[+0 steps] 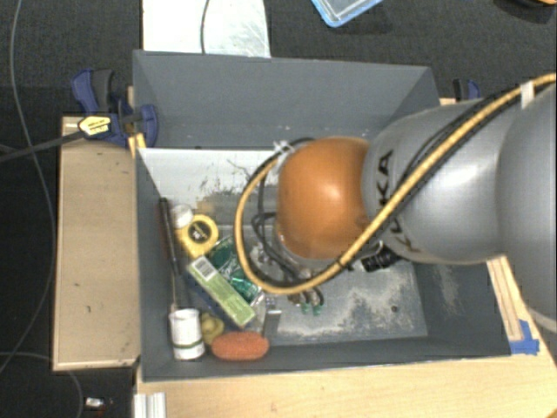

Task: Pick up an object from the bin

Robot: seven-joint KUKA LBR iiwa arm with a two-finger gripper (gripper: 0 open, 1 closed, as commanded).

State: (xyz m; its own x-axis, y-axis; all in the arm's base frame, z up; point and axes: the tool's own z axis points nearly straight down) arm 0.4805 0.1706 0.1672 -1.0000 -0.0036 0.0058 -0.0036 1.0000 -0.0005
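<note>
Gripper [306, 301] is hovering beside flat green rectangular packet [224, 290]; its opening cannot be told. Centring over packet before closing is looking wise.

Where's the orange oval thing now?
The orange oval lies at the bin's lower-left corner in the camera view, right of the white cylinder.

Silver arm [474, 207], orange cover [318, 198], yellow cable [435, 165].

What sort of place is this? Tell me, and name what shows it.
Probably a robotics lab's grasping test station: a KUKA arm reaches into a grey metal bin holding small loose things, among them a yellow tape measure and a white cylinder.
</note>
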